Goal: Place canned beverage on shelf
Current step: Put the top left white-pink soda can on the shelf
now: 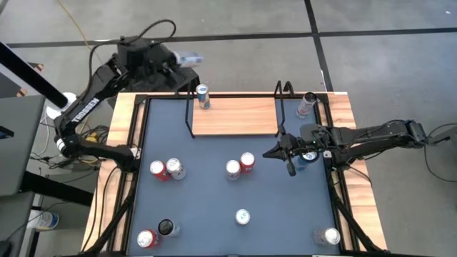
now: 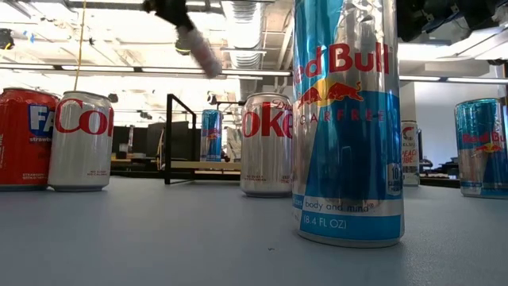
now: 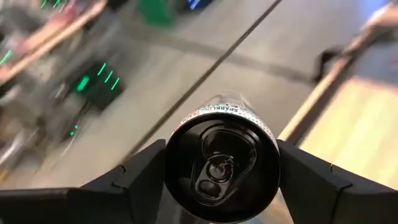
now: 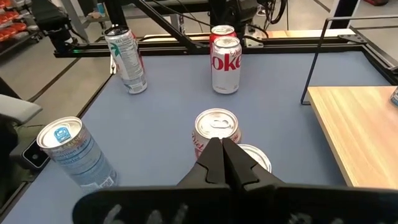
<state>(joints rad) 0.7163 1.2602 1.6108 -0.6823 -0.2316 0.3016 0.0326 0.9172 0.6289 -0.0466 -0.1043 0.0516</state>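
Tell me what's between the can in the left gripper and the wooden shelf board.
Only one blue can standing at the shelf's back-left corner, seen from above; the left gripper holds its can just beyond.

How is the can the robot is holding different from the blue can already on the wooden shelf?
The pale slim can is gripped by the left end effector, while the blue and silver can stands free. The held can hangs in the air beyond the table's far edge; the blue one rests on the light-wood shelf with black wire sides. The held can lies tilted sideways; the blue one is upright. Both are slim drink cans.
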